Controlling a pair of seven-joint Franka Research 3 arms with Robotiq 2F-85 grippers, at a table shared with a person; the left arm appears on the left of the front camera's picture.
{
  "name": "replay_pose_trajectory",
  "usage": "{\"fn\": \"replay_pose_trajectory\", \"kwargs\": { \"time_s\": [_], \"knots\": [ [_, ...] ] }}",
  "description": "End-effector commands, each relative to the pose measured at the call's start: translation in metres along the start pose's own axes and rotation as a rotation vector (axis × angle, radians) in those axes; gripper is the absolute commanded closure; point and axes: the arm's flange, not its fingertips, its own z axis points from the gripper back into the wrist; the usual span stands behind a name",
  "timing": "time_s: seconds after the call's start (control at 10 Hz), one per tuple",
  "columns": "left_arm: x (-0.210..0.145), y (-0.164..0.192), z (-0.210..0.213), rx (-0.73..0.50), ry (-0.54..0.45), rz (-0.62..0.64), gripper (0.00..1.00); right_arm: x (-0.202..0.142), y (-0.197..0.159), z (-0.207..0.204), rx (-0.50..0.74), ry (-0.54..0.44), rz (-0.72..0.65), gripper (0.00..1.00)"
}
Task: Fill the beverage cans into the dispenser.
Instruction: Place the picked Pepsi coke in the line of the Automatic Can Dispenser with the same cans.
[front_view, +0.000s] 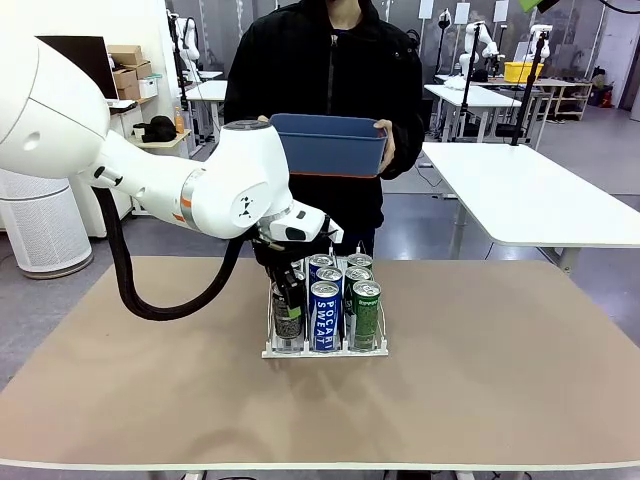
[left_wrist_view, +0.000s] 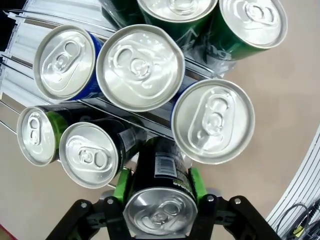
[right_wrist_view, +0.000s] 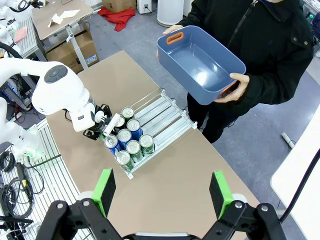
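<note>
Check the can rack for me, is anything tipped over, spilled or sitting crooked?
Nothing stands out. The cans in the dispenser stand upright in their lanes, with no spill on the table. The left gripper is shut on a dark can at the left lane. The person holds the blue tub, which looks empty.

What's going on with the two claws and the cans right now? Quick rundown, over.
Left gripper shut on a dark can at the dispenser. Right gripper open, empty, high above the table. Person holds a blue tub, clear of the rack.
</note>
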Motion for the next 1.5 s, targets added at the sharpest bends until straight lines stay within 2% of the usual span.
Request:
{"fn": "replay_pose_trajectory", "kwargs": {
  "time_s": [0.0,0.2,0.3,0.4,0.6,0.7,0.8,0.9,1.1,1.4],
  "knots": [
    [0.005,0.01,-0.002,0.044,-0.022,0.007,0.42,-0.001,0.0,-0.001,0.003,0.0,-0.002,0.0],
    [0.005,0.007,-0.011,-0.053,-0.034,-0.048,0.42,-0.001,0.0,-0.001,0.003,0.0,-0.002,0.0],
    [0.002,0.001,-0.013,-0.149,-0.007,-0.147,0.42,-0.001,0.0,-0.001,0.003,0.0,-0.002,0.0],
    [0.001,0.0,-0.011,-0.023,0.007,-0.011,0.42,-0.001,0.0,-0.001,0.003,0.0,-0.002,0.0],
    [0.001,0.0,-0.011,-0.023,0.007,-0.011,0.42,-0.001,0.0,-0.001,0.003,0.0,-0.002,0.0],
    [0.001,0.0,-0.011,-0.049,0.006,-0.045,0.28,-0.001,0.0,-0.001,0.003,0.0,-0.002,0.0],
    [0.001,-0.003,-0.003,-0.038,0.016,-0.03,0.23,-0.001,0.0,-0.001,0.003,0.0,-0.002,0.0],
    [0.001,-0.007,0.004,-0.034,0.012,-0.02,0.08,-0.001,0.0,-0.001,0.003,0.0,-0.002,0.0],
    [-0.002,-0.017,0.022,-0.003,0.001,-0.001,0.0,-0.001,0.0,-0.001,0.003,0.0,-0.002,0.0],
    [-0.004,-0.029,0.044,0.011,0.011,0.035,0.0,-0.001,0.0,-0.001,0.003,0.0,-0.002,0.0]
  ]
}}
